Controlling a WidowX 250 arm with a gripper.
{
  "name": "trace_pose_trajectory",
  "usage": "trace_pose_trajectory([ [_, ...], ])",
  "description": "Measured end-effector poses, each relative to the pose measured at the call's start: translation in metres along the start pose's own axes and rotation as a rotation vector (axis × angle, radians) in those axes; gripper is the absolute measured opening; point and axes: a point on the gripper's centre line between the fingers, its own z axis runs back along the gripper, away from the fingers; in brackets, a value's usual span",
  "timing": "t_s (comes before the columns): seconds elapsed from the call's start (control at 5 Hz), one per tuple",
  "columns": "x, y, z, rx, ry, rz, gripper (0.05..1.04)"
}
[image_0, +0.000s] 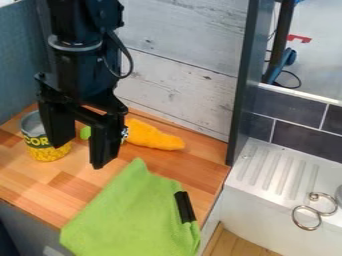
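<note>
1. Wood-block counter (33, 180): black two-finger gripper (80, 150) above far-left part, spread apart, grasping nothing.
2. Beside it: yellow-and-grey cylindrical can (43, 152) at left, orange carrot-shaped toy (155, 136) at right.
3. Risk: low sideways travel could topple can or roll toy.
4. Lime-green fabric cloth (133, 212) overhangs near edge; snagging might drag it off.
5. Far wall (177, 90) limits retreat; most room nearside.

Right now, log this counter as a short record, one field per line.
tool: jaws apart, holding nothing, over the wooden counter
image left: upright can with yellow on its label, partly behind the tool
behind tool: orange carrot-like item, lying down
front: green cloth with a black strip near its right edge
image right: white ribbed surface, metal rings
</note>
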Motion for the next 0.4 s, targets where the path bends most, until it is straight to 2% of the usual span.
trace_pose_trajectory([
  [0.2, -0.0017, -0.0008, -0.0044, -0.004, 0.018, -0.001, 1.000],
  [0.4, 0.0040, -0.0072, -0.0109, -0.023, -0.027, -0.019, 1.001],
])
